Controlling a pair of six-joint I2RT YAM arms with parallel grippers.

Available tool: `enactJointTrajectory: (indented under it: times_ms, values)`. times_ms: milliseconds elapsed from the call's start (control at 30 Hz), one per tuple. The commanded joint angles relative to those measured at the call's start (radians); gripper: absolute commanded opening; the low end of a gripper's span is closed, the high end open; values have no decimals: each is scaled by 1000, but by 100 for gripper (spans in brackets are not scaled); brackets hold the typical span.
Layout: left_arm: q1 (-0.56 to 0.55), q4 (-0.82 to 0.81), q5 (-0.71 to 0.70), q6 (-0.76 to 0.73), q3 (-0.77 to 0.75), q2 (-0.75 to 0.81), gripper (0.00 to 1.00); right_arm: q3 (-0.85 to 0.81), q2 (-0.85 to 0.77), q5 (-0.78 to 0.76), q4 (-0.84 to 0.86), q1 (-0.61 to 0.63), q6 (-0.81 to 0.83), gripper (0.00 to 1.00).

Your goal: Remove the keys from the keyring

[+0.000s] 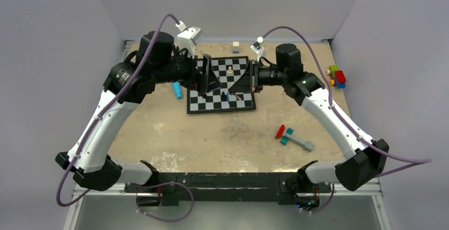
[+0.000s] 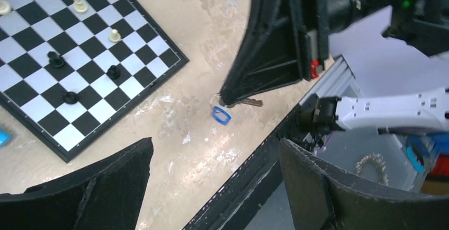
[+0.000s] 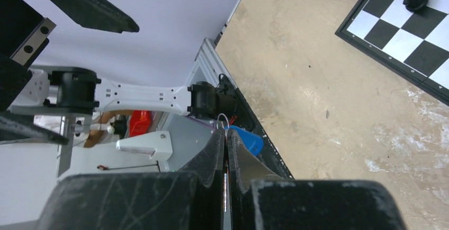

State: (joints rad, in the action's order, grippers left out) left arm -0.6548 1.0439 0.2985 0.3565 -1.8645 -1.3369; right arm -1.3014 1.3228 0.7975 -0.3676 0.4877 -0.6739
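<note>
Right hand [image 3: 226, 134] is pinched shut on the key [image 3: 247, 140], held up off the surface [image 2: 201, 23] beside the chessboard [image 2: 84, 44]. Prob so the blue head and thin keyring [image 3: 224, 119] poke past its tips w/ room to work. Exact contact pt is hidden. Left hand [image 2: 216, 144] gapes wide, facing it. I reckon it's lined up to take the ring.
</note>
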Motion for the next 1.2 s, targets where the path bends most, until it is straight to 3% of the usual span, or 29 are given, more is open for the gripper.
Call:
enactJointTrajectory:
  times_ms: [0, 133, 233, 333, 433, 633, 800, 1167]
  values:
    - [111, -98, 50, 150, 46, 4, 91, -170, 39, -56, -118, -9, 83, 0]
    - [169, -210, 211, 197, 72, -52, 84, -258, 121, 40, -215, -12, 248, 0]
    - [173, -206, 275, 88, 16, -104, 73, -225, 130, 150, -147, -12, 352, 0]
    - [175, -130, 347, -14, -85, -138, 69, -209, 136, 200, -117, -14, 413, 0]
    - [181, -135, 363, -23, -101, -118, 65, -253, 150, 212, -137, -15, 421, 0]
    - [182, -180, 467, -10, -73, -111, 57, -214, 141, 251, 61, -14, 287, 0]
    - [182, -173, 462, -17, -40, -81, 54, -184, 108, 244, 182, -13, 204, 0]
    - [176, -167, 419, -22, -15, -62, 38, -216, 78, 251, 190, -1, 184, 0]
